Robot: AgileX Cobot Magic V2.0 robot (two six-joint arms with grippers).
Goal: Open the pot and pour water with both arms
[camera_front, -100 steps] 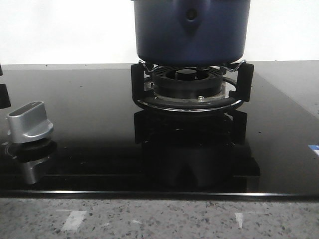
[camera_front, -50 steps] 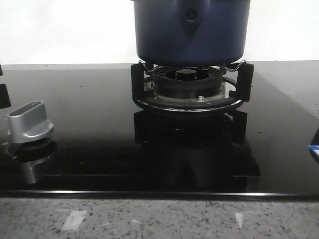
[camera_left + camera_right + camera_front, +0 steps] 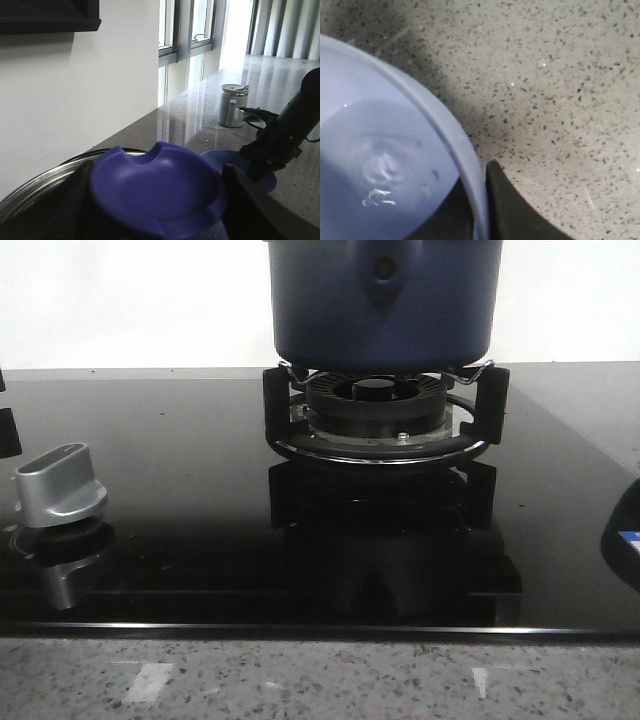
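You see the pot (image 3: 385,302) on the burner (image 3: 378,415) at centre back, knob (image 3: 60,485) front left

White wall (image 3: 75,95), bright windows (image 3: 200,35), speckled counter (image 3: 560,75).

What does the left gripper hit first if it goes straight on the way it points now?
The glossy blue-violet round knob. It sits right between the left gripper's dark fingers, above a steel rim. Contact looks near-immediate, though depth is hard to judge.

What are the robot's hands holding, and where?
The left tool grips the blue lid knob. The right tool pinches the blue bowl of water by its rim.
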